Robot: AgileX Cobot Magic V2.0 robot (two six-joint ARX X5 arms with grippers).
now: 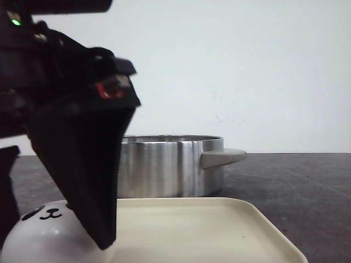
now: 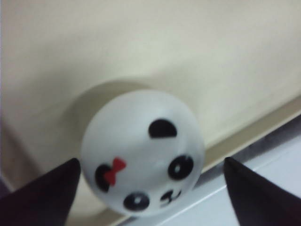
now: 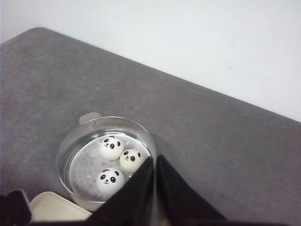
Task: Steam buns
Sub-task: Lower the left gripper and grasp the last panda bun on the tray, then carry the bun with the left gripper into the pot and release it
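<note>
While three buns (image 3: 113,163) lie inside the steel pot (image 3: 75,146), a fourth bun (image 2: 142,153) sits on the cream tray (image 1: 219,230), making four in all. Of the three in the pot, seen from the right wrist, two lie close together, touching or nearly so, and the third lies a little apart from them, all on the perforated steamer plate (image 3: 87,167). Each shows a black panda face; the one on the tray also has a small red bow by one ear.

From the left wrist, the left gripper (image 2: 150,188) has its fingers (image 2: 44,193) spread wide, one on each side of the tray bun, neither clearly touching it. In the front view the same bun (image 1: 44,235) shows at the tray's near left corner, with a black finger (image 1: 88,175) coming down just beside it. The pot (image 1: 170,164) stands behind the tray on the dark table (image 1: 296,186).

The right gripper (image 3: 154,162) has its two fingers pressed together with nothing between them, above the pot's edge.
</note>
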